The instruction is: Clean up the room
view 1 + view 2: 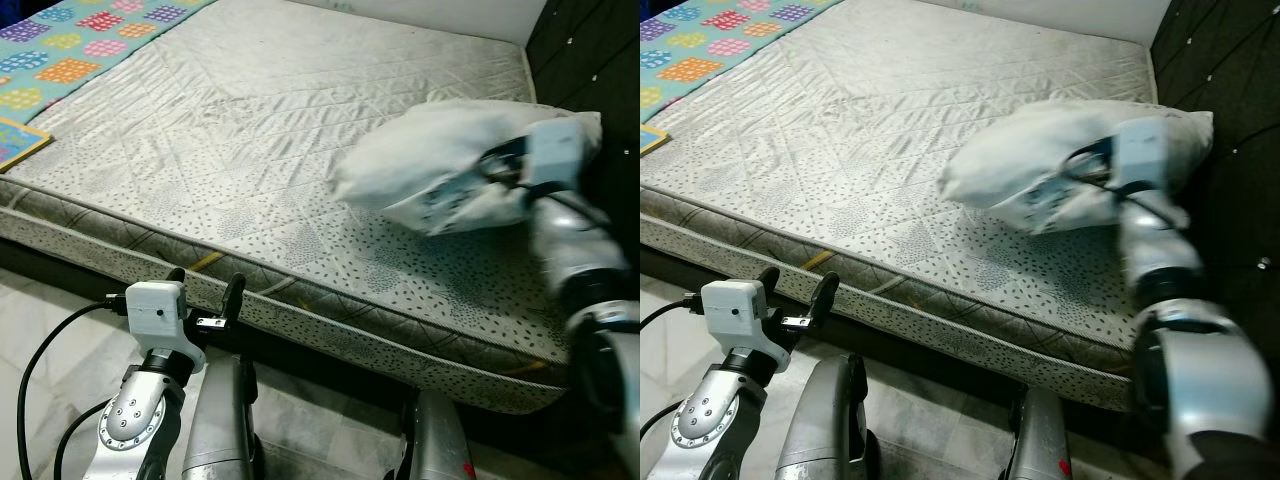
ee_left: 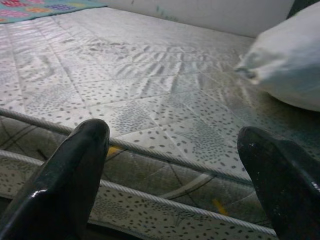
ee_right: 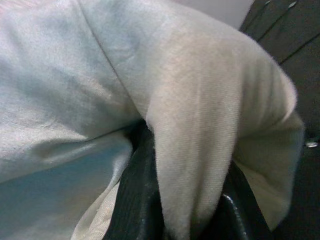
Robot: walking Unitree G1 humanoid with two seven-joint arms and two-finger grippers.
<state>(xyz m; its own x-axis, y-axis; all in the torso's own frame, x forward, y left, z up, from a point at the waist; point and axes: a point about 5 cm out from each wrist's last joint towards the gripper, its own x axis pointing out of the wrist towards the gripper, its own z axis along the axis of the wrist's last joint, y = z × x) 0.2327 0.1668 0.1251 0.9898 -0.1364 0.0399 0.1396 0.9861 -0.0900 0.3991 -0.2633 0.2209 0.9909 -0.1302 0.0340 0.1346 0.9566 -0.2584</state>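
Head view: my right gripper (image 1: 500, 175) pinches the white pillow (image 1: 440, 160) at right of frame, above the mattress (image 1: 250, 150). My left gripper (image 1: 205, 290) sits lower left, fingers spread. Right wrist view: pillow fabric (image 3: 200, 125) is clamped between my fingers (image 3: 137, 200).

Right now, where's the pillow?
The white pillow is pinched in the right gripper, held over the far right part of the bare mattress, next to the dark headboard.

Pillow (image 1: 440, 160) held over the mattress (image 1: 250, 150) at right by the right gripper (image 3: 175, 210); patterned sheet (image 1: 80, 40) spread at far left.
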